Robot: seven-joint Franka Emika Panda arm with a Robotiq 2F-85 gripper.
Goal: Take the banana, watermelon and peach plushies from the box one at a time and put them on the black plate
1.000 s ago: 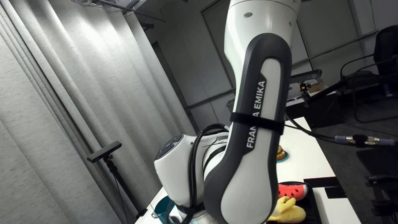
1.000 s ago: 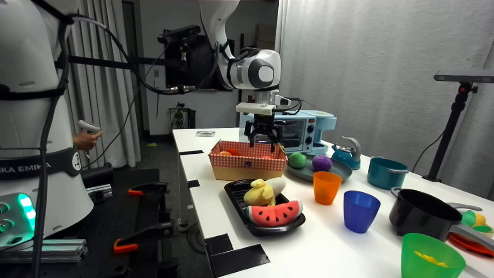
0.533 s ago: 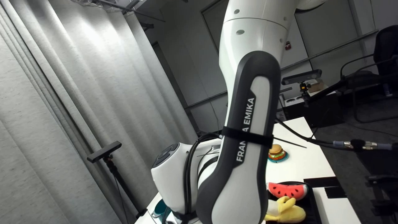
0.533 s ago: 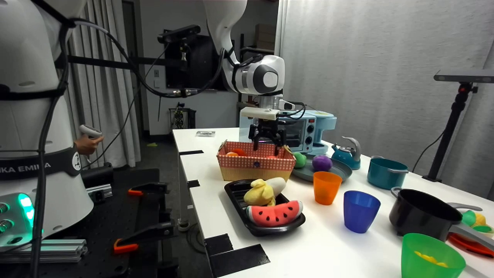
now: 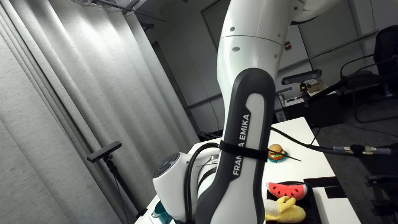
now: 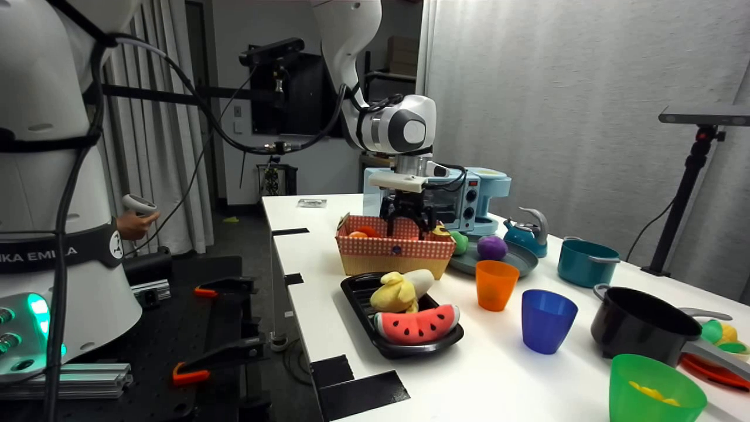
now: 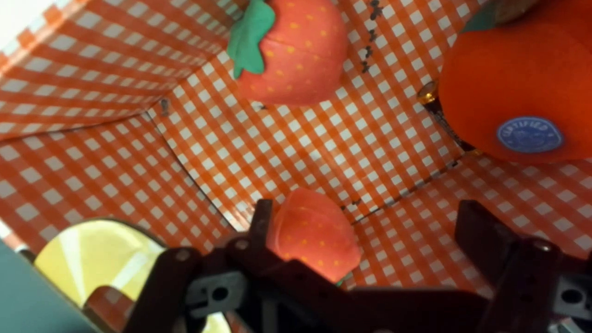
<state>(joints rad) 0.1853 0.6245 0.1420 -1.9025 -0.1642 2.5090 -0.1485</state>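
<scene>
The banana plush (image 6: 398, 293) and the watermelon plush (image 6: 417, 326) lie in the black ribbed plate (image 6: 410, 350). Both also show in an exterior view: banana (image 5: 289, 214), watermelon (image 5: 287, 190). The red-checked box (image 6: 375, 264) stands behind the plate. My gripper (image 6: 410, 225) is open and lowered into the box's right part. In the wrist view, the open gripper (image 7: 365, 215) has a strawberry-like plush (image 7: 317, 231) beside its left finger, between the fingers. A second strawberry-like plush (image 7: 296, 51) and a large orange plush (image 7: 518, 92) lie in the box. I cannot identify a peach.
A grey plate (image 6: 518, 264) with a green ball (image 6: 460, 243) and a purple ball (image 6: 492, 248) stands beside the box. Orange (image 6: 495, 285) and blue (image 6: 548, 321) cups stand to the right. A toaster oven (image 6: 448, 205) is behind.
My gripper has moved down into the box and slightly right in an exterior view, staying open. The box has slid right, and the grey plate and balls have shifted slightly right.
</scene>
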